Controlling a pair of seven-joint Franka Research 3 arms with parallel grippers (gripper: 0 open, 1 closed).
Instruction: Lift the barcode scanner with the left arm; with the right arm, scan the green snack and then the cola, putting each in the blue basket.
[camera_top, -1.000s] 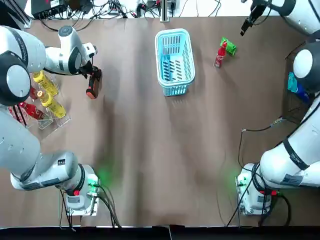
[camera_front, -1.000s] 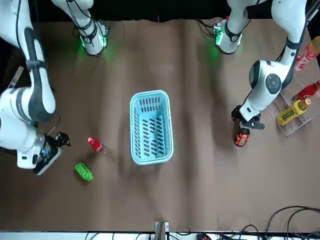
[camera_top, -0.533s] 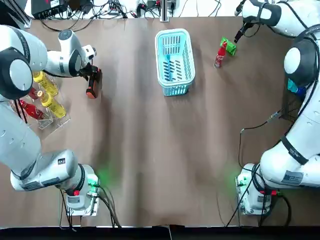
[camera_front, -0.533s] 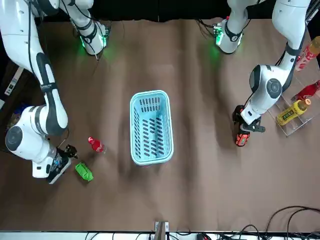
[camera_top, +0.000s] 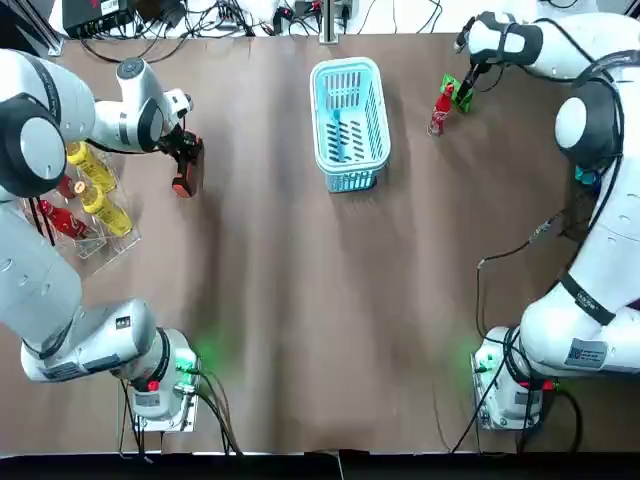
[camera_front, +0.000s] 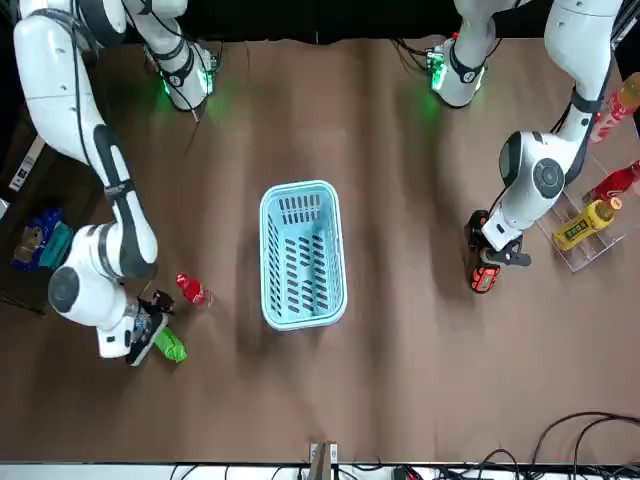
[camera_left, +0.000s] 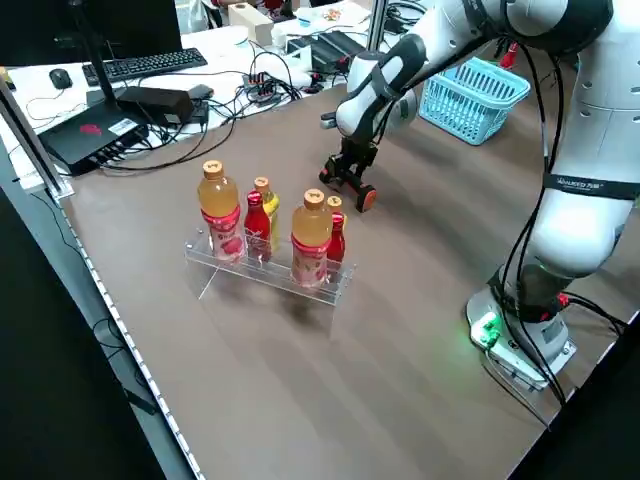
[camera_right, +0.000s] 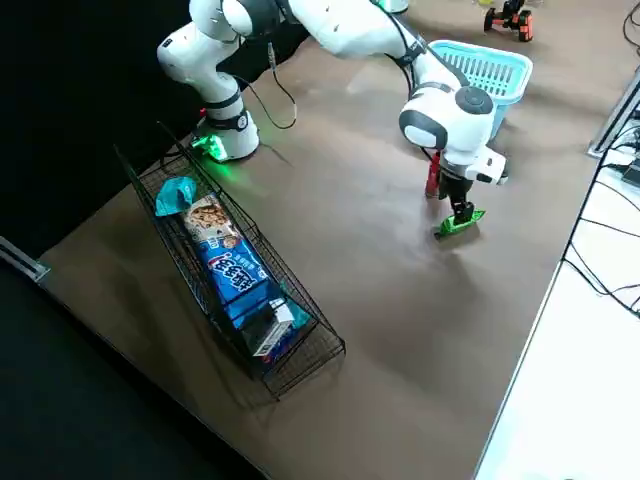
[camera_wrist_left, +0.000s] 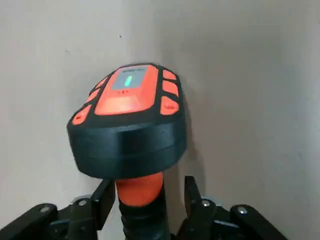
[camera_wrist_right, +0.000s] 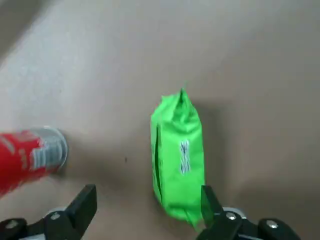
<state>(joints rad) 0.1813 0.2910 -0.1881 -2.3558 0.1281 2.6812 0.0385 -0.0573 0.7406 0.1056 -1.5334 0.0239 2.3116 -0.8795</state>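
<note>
Right wrist view, bright green snack (camera_wrist_right: 178, 155), crimped ends

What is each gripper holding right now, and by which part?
Nothing, it seems. The left gripper is open around the orange handle of the barcode scanner; the right gripper is open around the green snack.

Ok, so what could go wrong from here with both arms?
The right pincer is open around the green snack, which sits nearer one finger; closing may shove it. The cola stands close by and might get tipped. The left pincer flanks the thin handle of the barcode scanner, whose bulky head could swing when lifted.
</note>
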